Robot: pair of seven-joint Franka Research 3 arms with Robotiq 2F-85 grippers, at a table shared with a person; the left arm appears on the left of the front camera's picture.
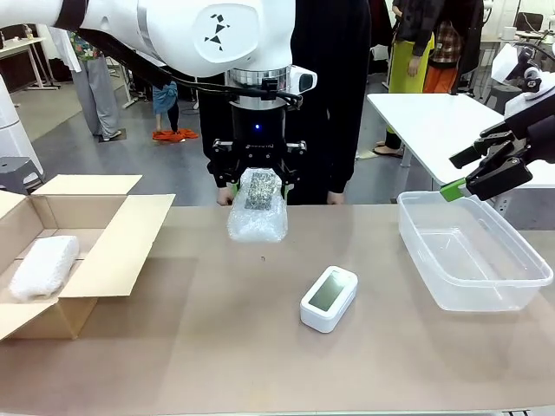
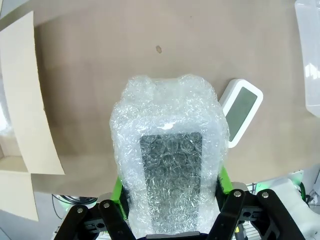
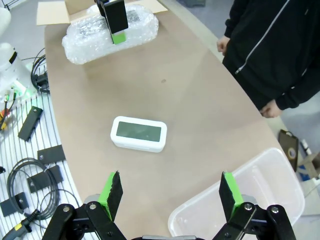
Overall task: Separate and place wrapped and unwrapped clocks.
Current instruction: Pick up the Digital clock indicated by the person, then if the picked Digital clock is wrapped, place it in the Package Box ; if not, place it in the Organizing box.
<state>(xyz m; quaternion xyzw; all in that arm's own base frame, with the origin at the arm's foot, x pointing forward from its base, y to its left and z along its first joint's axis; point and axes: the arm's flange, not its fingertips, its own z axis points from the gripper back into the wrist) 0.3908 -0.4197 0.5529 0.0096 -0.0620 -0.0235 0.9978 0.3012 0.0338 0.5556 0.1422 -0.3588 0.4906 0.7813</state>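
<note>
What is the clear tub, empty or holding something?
Empty: the tub shows only its bare bottom; the bare clock lies outside on the table.

Held wrapped clock (image 1: 257,208): you had this white bubble-wrap bundle pinched between the left gripper's (image 1: 257,186) jaws, roughly level, with a dark face showing through the wrap.
Bare clock (image 1: 329,298): white, with its grey-green screen up, it lay flat below those jaws and off to one side.
Boxed wrapped clock (image 1: 43,267): your other bundle lay well apart from those jaws, inside the cardboard box (image 1: 130,234).
</note>
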